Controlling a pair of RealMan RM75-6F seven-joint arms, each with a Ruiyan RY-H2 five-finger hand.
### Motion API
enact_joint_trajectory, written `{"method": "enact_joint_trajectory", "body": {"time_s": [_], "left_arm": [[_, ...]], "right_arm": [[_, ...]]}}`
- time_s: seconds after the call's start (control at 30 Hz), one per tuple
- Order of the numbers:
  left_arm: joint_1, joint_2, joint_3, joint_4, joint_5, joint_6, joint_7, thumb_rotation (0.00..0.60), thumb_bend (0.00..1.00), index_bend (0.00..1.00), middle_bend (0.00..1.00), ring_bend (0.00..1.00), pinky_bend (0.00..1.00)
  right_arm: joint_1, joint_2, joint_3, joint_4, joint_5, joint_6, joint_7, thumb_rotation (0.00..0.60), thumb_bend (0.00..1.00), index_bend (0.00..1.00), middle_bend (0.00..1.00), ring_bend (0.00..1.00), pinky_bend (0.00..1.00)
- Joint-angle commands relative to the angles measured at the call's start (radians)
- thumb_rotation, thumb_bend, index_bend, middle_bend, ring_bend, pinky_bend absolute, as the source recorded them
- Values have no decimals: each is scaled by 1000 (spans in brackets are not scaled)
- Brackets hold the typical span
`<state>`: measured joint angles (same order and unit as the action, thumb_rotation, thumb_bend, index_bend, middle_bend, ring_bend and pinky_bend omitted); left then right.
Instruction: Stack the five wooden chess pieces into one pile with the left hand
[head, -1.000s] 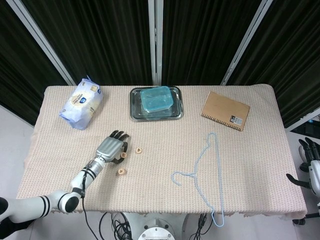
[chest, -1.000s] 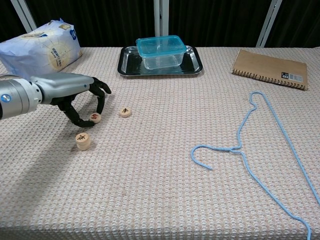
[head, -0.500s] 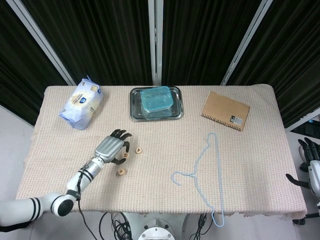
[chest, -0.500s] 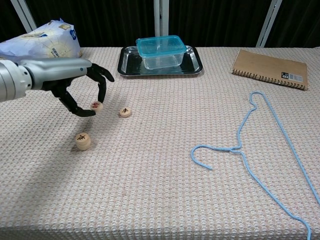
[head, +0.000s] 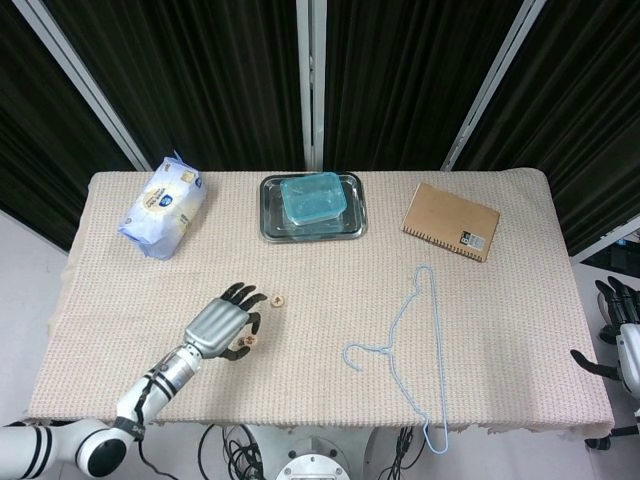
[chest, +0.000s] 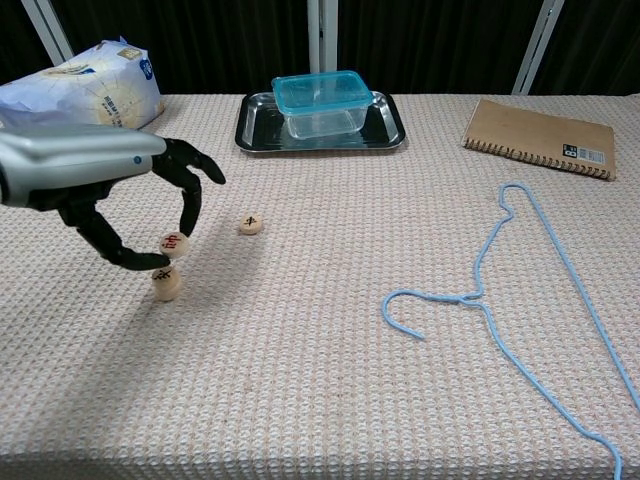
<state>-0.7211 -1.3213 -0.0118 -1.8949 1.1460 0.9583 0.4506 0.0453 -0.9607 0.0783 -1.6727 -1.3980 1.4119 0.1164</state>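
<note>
My left hand (chest: 110, 195) (head: 222, 319) pinches a round wooden chess piece (chest: 174, 244) between thumb and a finger and holds it just above a small pile of wooden pieces (chest: 166, 284) on the cloth. In the head view the pile (head: 244, 343) peeks out beside the hand's fingertips. One more piece (chest: 251, 225) (head: 277, 299) lies flat to the right of the hand. My right hand (head: 618, 325) hangs off the table's right side, its fingers apart and holding nothing.
A blue wire hanger (chest: 500, 300) lies on the right half of the table. At the back stand a steel tray (chest: 250, 130) holding a blue-lidded box (chest: 320, 100), a white bag (chest: 85, 90) and a brown notebook (chest: 540, 137).
The left hand lifted one piece off the cloth and carried it toward me, from beside the lone piece to just over the pile. The right hand stayed put.
</note>
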Motion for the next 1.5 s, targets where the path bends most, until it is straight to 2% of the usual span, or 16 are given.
{"method": "enact_joint_trajectory", "body": {"time_s": [0.03,0.27,0.63,1.5], "left_arm": [[7,-20,12,-1,-1,13,25,600,263,490,108,0,0],[15,-34,19,17,-20,28,47,600,263,489,108,0,0],[41,-36,37,51,-6,27,6,600,262,489,108,0,0],[54,-59,18,120,10,6,-57,600,263,466,108,0,0]], "right_arm": [[-2,1,0,0,-2,4,4,600,84,0,0,0,0],[-4,6,2,6,-2,6,24,600,82,0,0,0,0],[-5,5,1,3,-7,10,18,600,82,0,0,0,0],[-1,3,3,3,3,0,14,600,73,0,0,0,0]]}}
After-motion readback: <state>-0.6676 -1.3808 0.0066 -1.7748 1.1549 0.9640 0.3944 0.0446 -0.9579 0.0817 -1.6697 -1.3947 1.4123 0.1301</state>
